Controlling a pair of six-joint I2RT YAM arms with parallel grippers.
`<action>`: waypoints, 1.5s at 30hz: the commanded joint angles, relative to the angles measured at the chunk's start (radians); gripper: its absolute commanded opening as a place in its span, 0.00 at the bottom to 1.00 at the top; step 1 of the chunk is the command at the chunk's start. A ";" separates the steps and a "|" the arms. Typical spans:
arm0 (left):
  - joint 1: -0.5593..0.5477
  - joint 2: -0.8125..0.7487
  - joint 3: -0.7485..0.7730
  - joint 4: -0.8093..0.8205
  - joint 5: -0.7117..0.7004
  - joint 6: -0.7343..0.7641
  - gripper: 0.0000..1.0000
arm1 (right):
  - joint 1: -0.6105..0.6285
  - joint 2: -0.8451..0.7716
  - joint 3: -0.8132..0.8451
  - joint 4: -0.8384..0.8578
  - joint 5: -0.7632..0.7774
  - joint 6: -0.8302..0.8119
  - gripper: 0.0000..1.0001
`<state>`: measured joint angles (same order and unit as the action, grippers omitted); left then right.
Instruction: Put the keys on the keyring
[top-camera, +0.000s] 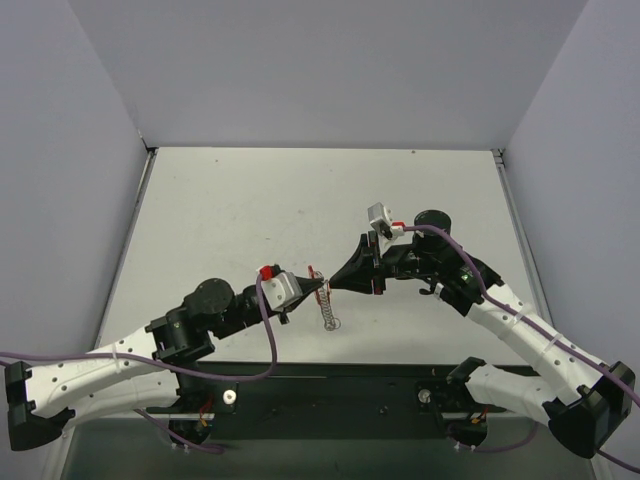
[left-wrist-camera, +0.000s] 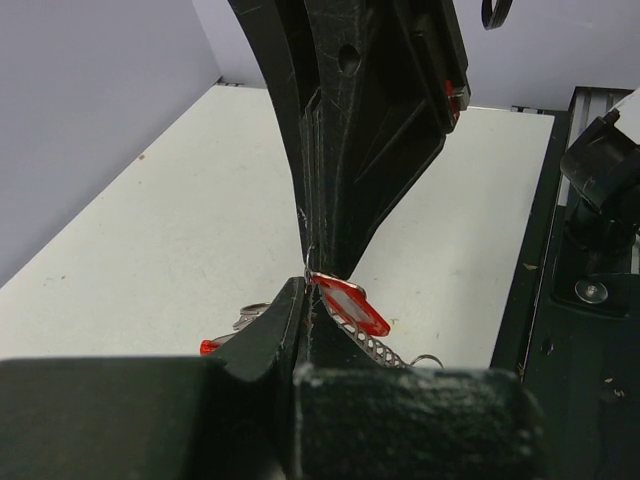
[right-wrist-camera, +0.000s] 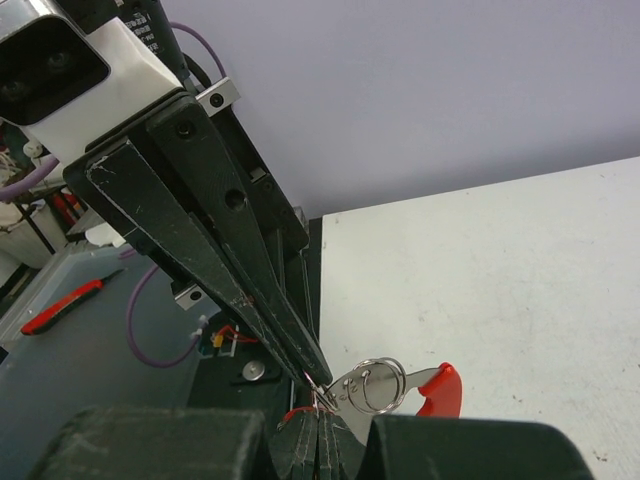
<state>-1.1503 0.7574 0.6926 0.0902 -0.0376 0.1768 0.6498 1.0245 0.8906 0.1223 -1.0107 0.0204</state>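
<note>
My left gripper (top-camera: 320, 287) and right gripper (top-camera: 334, 283) meet tip to tip above the middle of the table, both shut. A red keyring (top-camera: 312, 272) stands edge-on between them. In the left wrist view it is a red-framed tag (left-wrist-camera: 350, 305) coming out of my left gripper (left-wrist-camera: 308, 287). A chain hangs below as a lacy silver row (left-wrist-camera: 378, 347). In the right wrist view a flat silver key (right-wrist-camera: 408, 378) with a split ring (right-wrist-camera: 383, 385) and a red end (right-wrist-camera: 441, 390) sits at my right gripper (right-wrist-camera: 325, 412). What each jaw pinches is partly hidden.
A small loose ring (top-camera: 337, 323) ends the hanging row near the white table (top-camera: 250, 210). Grey walls close in the left, back and right. A black rail (top-camera: 330, 385) with the arm bases runs along the near edge.
</note>
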 joint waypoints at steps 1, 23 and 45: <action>-0.006 -0.046 0.058 0.072 0.061 -0.022 0.00 | 0.001 -0.001 0.039 0.028 0.017 -0.046 0.00; -0.005 -0.105 0.071 0.114 0.194 -0.060 0.00 | -0.002 0.011 0.038 0.017 0.031 -0.056 0.00; -0.005 -0.141 0.027 0.192 0.237 -0.091 0.00 | -0.007 0.006 0.050 0.037 0.029 0.013 0.00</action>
<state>-1.1439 0.6769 0.6918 0.0780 0.0898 0.1150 0.6693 1.0245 0.9104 0.1249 -1.0653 0.0292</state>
